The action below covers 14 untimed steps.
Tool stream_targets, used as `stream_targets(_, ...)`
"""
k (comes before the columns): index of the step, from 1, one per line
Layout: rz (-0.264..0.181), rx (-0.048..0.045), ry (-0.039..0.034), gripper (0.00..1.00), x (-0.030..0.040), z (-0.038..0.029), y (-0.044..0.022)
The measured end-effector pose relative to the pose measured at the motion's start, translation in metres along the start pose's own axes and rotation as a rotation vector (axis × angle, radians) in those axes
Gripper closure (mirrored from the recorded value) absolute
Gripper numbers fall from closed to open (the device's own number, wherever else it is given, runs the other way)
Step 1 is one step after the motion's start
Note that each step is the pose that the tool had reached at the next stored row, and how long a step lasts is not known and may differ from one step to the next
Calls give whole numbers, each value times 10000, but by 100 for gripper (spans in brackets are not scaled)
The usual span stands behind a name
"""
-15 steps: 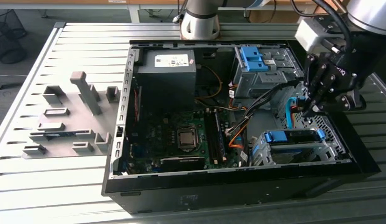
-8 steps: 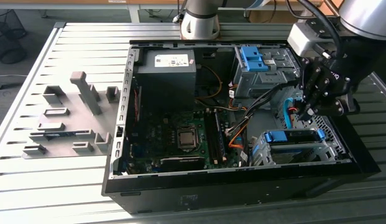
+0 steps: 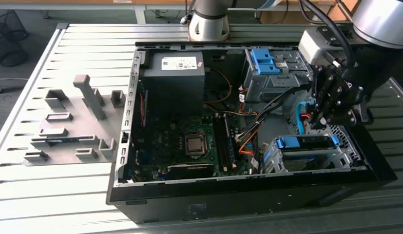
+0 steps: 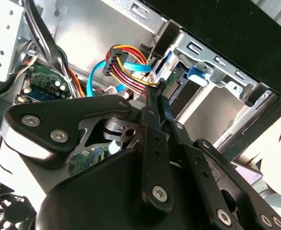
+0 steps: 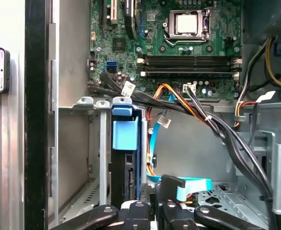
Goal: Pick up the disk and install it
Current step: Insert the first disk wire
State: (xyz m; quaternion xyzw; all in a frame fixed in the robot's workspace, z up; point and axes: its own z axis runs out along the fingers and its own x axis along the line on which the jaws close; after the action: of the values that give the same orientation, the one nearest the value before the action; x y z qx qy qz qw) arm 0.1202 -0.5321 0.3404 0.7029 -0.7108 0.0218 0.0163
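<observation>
The open computer case [image 3: 253, 195] lies on the slatted worktop [image 3: 58, 195]. At the right of the exterior view the gripper [image 3: 328, 119] hangs inside the case, just above the grey drive cage [image 3: 305, 158] in the lower right. The disk [image 3: 308, 142] sits in that cage, its blue rail facing up; in the first wrist view it [image 5: 126, 158] stands edge-on in the cage slot. The fingers [image 4: 157, 108] are pressed close together near the coloured cables [image 4: 126, 67]; whether they pinch anything I cannot tell.
</observation>
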Motion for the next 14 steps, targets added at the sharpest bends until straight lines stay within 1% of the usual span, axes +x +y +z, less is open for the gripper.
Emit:
stream_targets(3, 5, 17, -4, 84, 60, 11, 9)
stream_targets(5, 6, 68, -8, 84, 78, 13, 18)
stream_targets(8, 18, 301, -12, 84, 83, 13, 55)
stream_targets(9, 22, 327, -16, 84, 83, 17, 59)
stream_targets(11, 61, 329, -13, 84, 85, 26, 59)
stream_targets(14, 70, 328, -13, 84, 109, 45, 60)
